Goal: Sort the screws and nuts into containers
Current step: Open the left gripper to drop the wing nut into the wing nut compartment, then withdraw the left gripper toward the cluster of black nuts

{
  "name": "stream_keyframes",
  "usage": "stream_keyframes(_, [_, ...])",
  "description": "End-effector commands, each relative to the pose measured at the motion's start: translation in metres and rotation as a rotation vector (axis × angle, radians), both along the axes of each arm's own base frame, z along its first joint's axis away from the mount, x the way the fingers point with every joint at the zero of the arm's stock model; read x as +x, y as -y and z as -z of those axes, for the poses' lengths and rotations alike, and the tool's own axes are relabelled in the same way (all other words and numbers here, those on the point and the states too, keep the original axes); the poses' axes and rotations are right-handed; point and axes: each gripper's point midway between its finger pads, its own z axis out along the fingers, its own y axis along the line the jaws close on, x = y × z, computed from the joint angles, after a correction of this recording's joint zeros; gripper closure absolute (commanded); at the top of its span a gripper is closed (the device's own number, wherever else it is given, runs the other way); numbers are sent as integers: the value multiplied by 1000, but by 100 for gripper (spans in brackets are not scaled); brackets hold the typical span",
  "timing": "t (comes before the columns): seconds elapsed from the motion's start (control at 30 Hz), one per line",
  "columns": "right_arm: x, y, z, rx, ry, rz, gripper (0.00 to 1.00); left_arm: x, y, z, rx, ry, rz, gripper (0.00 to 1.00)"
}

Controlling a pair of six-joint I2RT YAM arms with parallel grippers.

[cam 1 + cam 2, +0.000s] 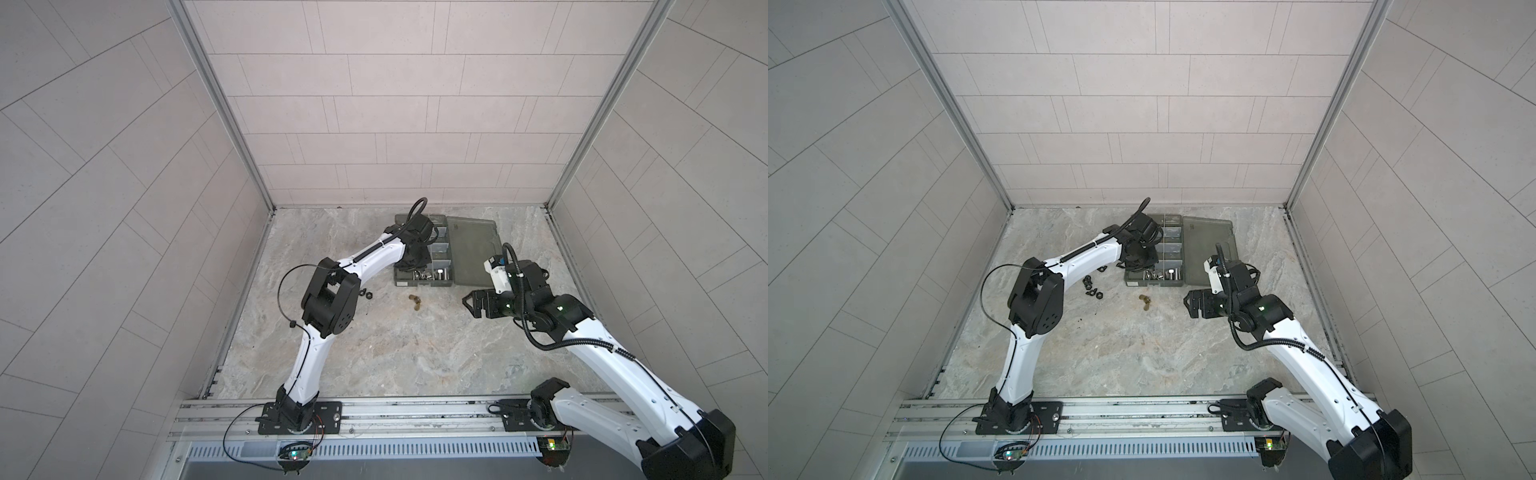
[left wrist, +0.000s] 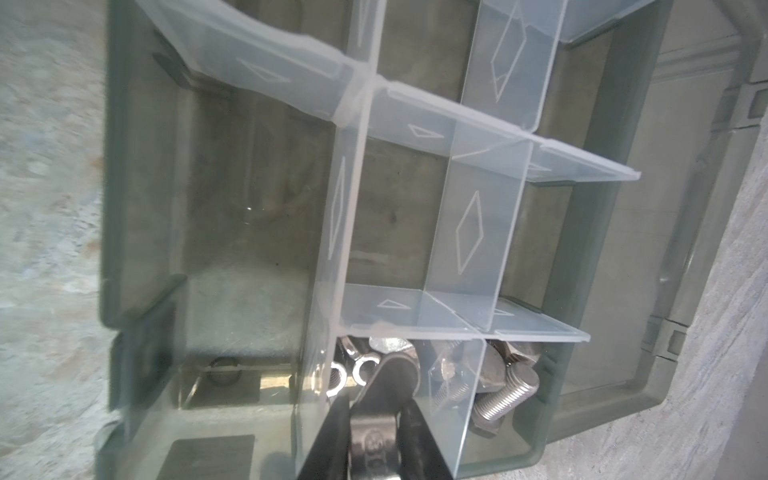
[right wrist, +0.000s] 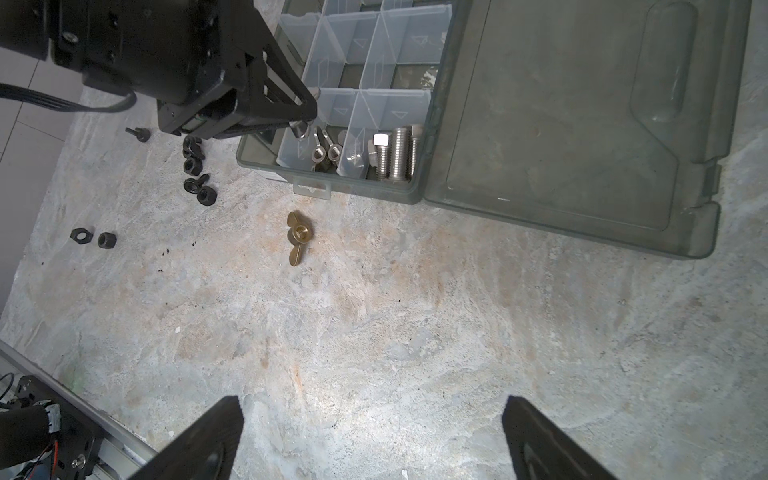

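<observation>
While left jaws clamp silver wing nut (image 2: 375,441), over box compartment (image 3: 291,156)

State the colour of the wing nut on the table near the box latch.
Wing nut: brass, right wrist view.

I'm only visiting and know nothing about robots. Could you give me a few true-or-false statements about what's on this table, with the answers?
1. The lid of the box lies open. True.
2. The right gripper holds a brass nut. False: it is open and empty, and the brass nut lies on the table.
3. The left gripper is shut on a silver wing nut over the box. True.
4. The bolts lie on the table. False: they are inside a compartment of the box.
5. Several black nuts lie on the table outside the box. True.
</observation>
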Motion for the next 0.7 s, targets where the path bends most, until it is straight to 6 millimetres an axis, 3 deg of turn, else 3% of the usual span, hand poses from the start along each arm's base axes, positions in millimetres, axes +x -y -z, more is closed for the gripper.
stream_keyframes(0.0, [5,3,-8,-12,8,8,1,-1,14,1,-26,-6,22,79])
stream_keyframes(0.1, [8,3,-8,-11,5,13,1,-3,18,9,-29,-20,33,73])
stream_keyframes(0.17, [8,2,-7,-8,4,14,1,-3,19,8,-32,-17,40,62])
stream_keyframes(0.27, [9,3,-8,-8,7,15,1,-3,23,0,-46,-2,50,55])
stream_keyframes(0.47, [8,8,-12,-35,21,25,1,-10,17,-35,-69,50,54,53])
stream_keyframes(0.67, [5,10,-21,-31,37,23,1,-37,-5,-62,-97,97,43,53])
